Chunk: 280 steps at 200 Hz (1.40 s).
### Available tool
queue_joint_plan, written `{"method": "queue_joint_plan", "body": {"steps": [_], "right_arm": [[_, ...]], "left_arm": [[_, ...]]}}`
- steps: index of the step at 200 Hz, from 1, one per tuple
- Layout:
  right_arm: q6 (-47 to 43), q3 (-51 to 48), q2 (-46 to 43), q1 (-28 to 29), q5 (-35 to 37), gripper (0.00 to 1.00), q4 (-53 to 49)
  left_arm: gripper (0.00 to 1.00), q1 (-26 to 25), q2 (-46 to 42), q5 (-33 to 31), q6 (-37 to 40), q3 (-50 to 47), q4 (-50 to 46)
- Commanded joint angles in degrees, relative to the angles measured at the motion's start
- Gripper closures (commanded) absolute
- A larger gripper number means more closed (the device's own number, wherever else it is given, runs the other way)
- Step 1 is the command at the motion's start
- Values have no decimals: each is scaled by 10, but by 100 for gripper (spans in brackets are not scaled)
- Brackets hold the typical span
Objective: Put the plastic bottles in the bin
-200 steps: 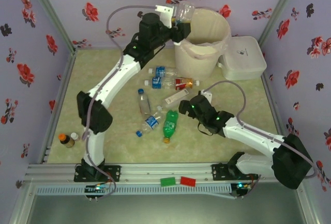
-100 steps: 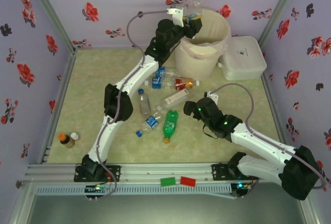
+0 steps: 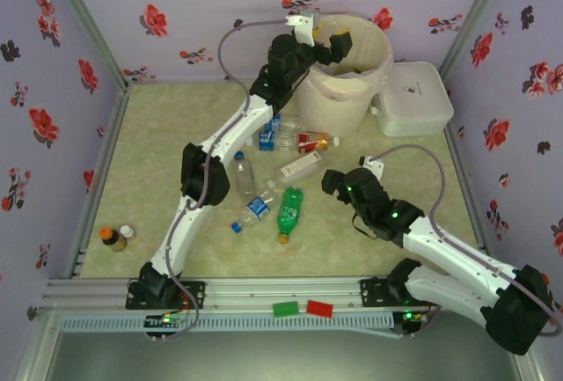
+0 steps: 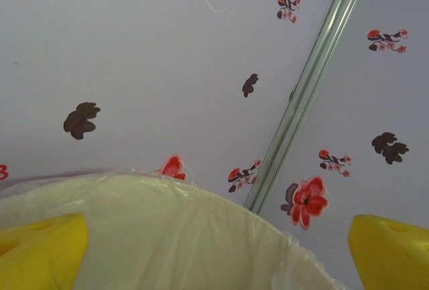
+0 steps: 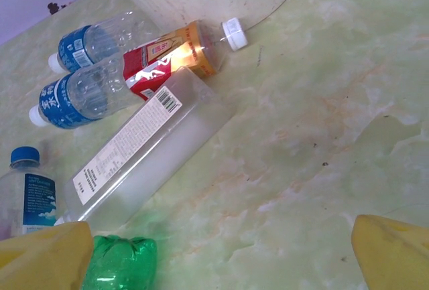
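The bin (image 3: 350,82) is a tall cream bucket with a thin liner, at the back of the table. My left gripper (image 3: 327,40) hangs open over its near-left rim with nothing between its yellow fingertips (image 4: 40,250); below them is the lined bin rim (image 4: 201,230). Several plastic bottles lie on the table in front of the bin: two blue-labelled (image 3: 277,122) (image 5: 74,96), one red-labelled (image 3: 313,142) (image 5: 167,55), a clear square one (image 3: 302,166) (image 5: 141,149) and a green one (image 3: 289,212) (image 5: 117,263). My right gripper (image 3: 328,179) (image 5: 218,256) is open, low over the mat just right of the square and green bottles.
A flat white lidded box (image 3: 412,99) stands right of the bin. Two more clear bottles (image 3: 244,174) (image 3: 255,209) lie left of the green one. Small brown bottles (image 3: 112,238) stand at the front left. Green and red blocks (image 3: 285,309) sit on the front rail.
The left arm swung its bottle over the bin rim and the gripper opened; the bottle is gone from it. The right arm drifted slightly to the right, still open.
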Motion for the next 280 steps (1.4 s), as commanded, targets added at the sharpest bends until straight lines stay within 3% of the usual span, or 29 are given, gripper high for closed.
{"method": "queue_joint_plan", "body": {"steps": [1, 37, 81, 110, 153, 211, 280], "right_arm": [[17, -5, 4, -5, 38, 0, -3], [25, 2, 46, -6, 37, 0, 36], [45, 50, 145, -5, 22, 0, 67], [85, 75, 214, -6, 26, 0, 109], [136, 135, 321, -6, -6, 0, 151], [199, 216, 445, -8, -49, 0, 152], [299, 221, 517, -14, -58, 1, 189]], "left_arm": [[0, -2, -58, 17, 19, -12, 8], [0, -2, -178, 38, 29, -153, 45], [0, -1, -391, 38, 61, -472, 164], [0, 3, -526, 14, 86, -656, 172], [0, 11, -698, -75, 92, -882, 129], [0, 33, -858, -154, 32, -1079, 6], [0, 59, -963, -159, -88, -1234, -80]]}}
